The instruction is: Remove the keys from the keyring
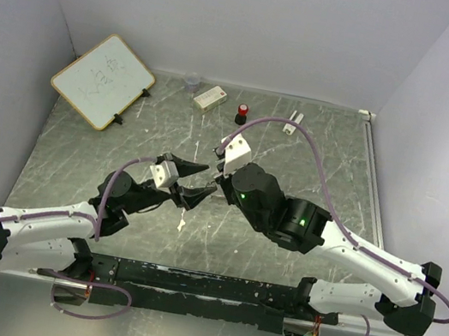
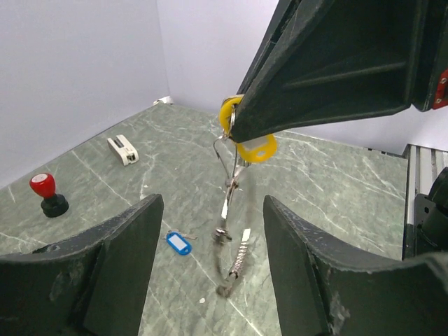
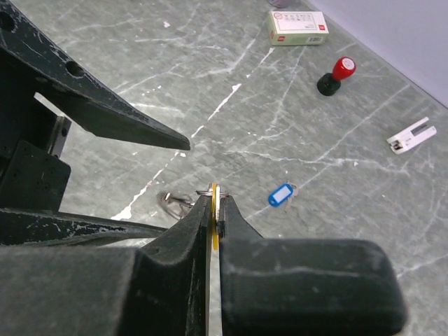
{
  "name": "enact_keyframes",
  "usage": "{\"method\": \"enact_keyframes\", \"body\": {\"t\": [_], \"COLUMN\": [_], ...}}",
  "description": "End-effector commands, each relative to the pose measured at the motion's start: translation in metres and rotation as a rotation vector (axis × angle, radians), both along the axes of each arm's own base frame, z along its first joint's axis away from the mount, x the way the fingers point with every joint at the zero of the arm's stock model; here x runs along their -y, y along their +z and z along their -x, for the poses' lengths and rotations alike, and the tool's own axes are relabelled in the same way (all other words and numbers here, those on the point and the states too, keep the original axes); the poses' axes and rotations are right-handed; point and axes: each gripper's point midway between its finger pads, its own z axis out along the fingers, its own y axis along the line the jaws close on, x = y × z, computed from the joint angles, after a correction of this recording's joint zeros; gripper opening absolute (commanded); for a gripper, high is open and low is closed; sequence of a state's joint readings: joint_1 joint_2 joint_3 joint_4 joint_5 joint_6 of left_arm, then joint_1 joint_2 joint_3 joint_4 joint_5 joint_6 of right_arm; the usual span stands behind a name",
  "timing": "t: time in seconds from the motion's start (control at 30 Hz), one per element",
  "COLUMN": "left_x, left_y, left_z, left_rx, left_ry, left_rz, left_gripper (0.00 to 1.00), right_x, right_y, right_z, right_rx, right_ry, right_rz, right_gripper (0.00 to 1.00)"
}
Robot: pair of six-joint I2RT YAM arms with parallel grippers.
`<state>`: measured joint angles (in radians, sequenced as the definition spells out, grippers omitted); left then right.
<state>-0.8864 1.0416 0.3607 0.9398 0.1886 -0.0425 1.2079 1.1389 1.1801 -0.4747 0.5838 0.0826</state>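
My right gripper (image 3: 217,197) is shut on an orange-yellow key tag and holds it up above the table. From that tag hangs the thin silvery keyring (image 2: 222,152), with blurred metal keys (image 2: 236,257) dangling below it. My left gripper (image 2: 211,203) is open, its fingers on either side of the dangling bunch and apart from it. A blue key tag lies loose on the table, off the ring (image 3: 281,194). From above, both grippers meet at mid-table, left (image 1: 208,179) and right (image 1: 221,176).
A red-capped black bottle (image 3: 336,73), a white box (image 3: 298,28) and a white clip (image 3: 413,135) sit toward the back wall. A whiteboard (image 1: 102,79) leans at the back left corner. Walls close in the table on three sides.
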Motion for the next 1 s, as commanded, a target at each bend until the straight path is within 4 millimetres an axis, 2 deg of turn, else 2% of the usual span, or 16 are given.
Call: {"method": "enact_keyframes", "body": {"t": [0.0, 0.3, 0.5, 0.73, 0.97], "left_x": [-0.002, -0.003, 0.002, 0.006, -0.003], "left_y": [0.015, 0.019, 0.025, 0.024, 0.027], "left_z": [0.008, 0.012, 0.012, 0.010, 0.006], "left_rx": [0.035, 0.049, 0.089, 0.093, 0.091], "left_ry": [-0.025, -0.042, -0.055, -0.063, -0.013], "left_rz": [0.063, 0.114, 0.107, 0.111, 0.194], "left_gripper": [0.70, 0.68, 0.70, 0.69, 0.68], "right_x": [0.013, 0.009, 0.007, 0.004, 0.001], "right_y": [0.016, 0.016, 0.017, 0.019, 0.018], "right_z": [-0.001, -0.002, -0.001, -0.002, -0.001], "right_rx": [0.042, 0.059, 0.066, 0.076, 0.079], "right_ry": [-0.042, -0.063, -0.060, -0.058, -0.059], "right_rz": [0.033, 0.074, 0.085, 0.103, 0.107], "right_gripper": [0.00, 0.00, 0.00, 0.00, 0.00]}}
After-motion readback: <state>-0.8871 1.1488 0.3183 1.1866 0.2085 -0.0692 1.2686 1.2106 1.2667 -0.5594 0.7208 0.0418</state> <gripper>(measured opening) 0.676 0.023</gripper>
